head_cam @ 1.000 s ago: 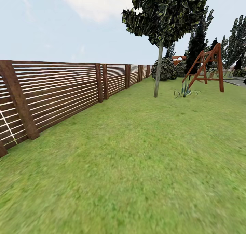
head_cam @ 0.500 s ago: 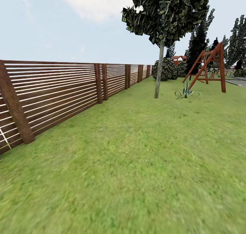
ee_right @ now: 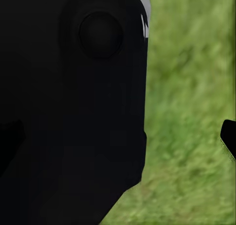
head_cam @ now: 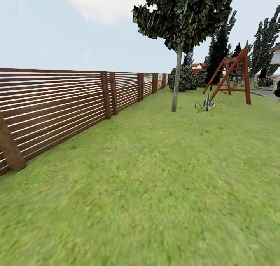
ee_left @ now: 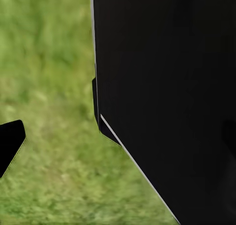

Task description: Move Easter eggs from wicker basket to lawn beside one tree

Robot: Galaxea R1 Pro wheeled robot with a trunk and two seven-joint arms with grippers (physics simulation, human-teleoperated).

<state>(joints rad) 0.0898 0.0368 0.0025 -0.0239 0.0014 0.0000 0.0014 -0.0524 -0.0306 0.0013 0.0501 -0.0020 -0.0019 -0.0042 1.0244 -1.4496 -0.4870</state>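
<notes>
The three Easter eggs and the wicker basket are out of view. The lawn (head_cam: 155,188) stretches ahead in the head view. A tree (head_cam: 176,83) with a straight pale trunk and a dark jagged crown stands at the far middle. In the left wrist view, my left gripper (ee_left: 118,139) hangs over grass beside the robot's black body, its fingers wide apart and open, with one fingertip (ee_left: 10,144) plain to see. In the right wrist view, my right gripper (ee_right: 120,136) is likewise open and holds nothing, one fingertip (ee_right: 229,136) standing out against the grass.
A brown slat fence (head_cam: 58,106) runs along the left side of the garden. A red-brown wooden swing frame (head_cam: 233,77) and a spiky plant (head_cam: 207,104) stand right of the tree. Dark shrubs (head_cam: 186,79) and tall dark trees (head_cam: 264,44) close the far end.
The whole head view has slid leftward: the fence posts, tree and swing frame sit further left, so the camera has moved. Nothing in the garden itself has moved.
</notes>
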